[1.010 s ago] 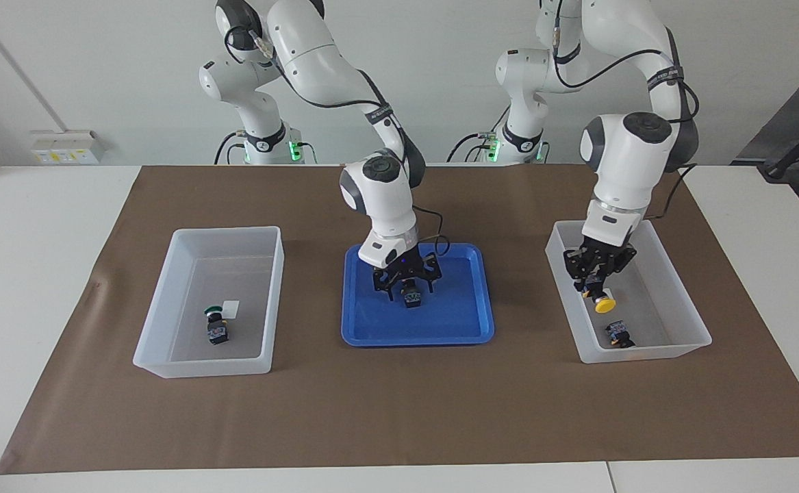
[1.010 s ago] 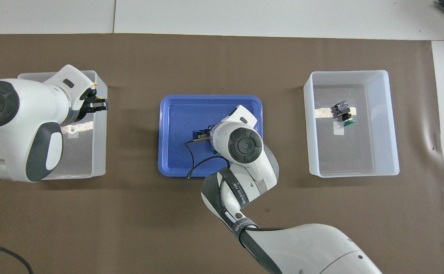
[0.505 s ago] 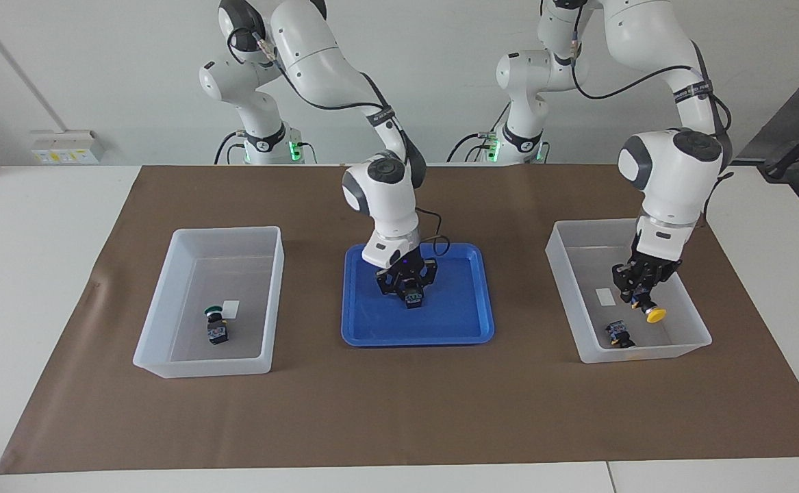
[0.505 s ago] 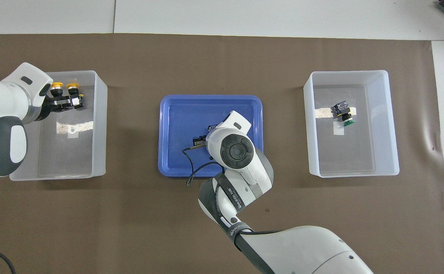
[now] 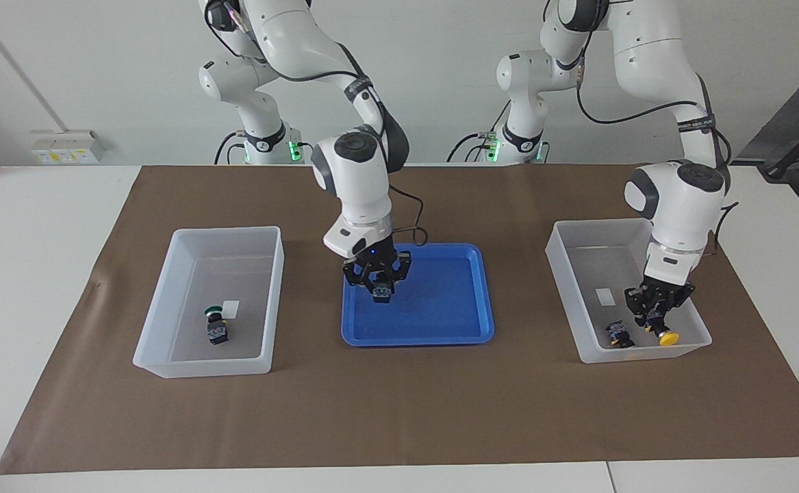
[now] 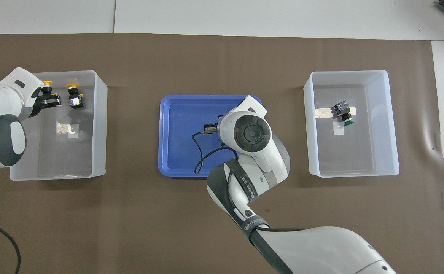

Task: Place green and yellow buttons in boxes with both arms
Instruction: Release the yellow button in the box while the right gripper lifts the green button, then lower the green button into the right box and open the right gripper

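Note:
My left gripper [image 5: 654, 316] is shut on a yellow button [image 5: 666, 335], held low inside the box [image 5: 645, 353] at the left arm's end, near that box's end farthest from the robots. A second yellow button [image 5: 619, 333] lies on the box floor beside it; both [image 6: 47, 86] [image 6: 73, 97] show from overhead. My right gripper [image 5: 379, 286] is shut on a black-bodied button [image 5: 380, 294], lifted just above the blue tray [image 5: 440, 322]; its cap is hidden. A green button [image 5: 216, 326] lies in the other box [image 5: 200, 366].
The blue tray [image 6: 176, 133] sits mid-table between the two boxes [image 6: 97, 125] [image 6: 393, 133] on a brown mat. My right arm's wrist hides the tray's right side from overhead. White labels lie on both box floors.
The right gripper shut on the button in the tray and lifted it, shifting toward the right arm's end. The left gripper carried its yellow button across the box, toward the left arm's end, and lower.

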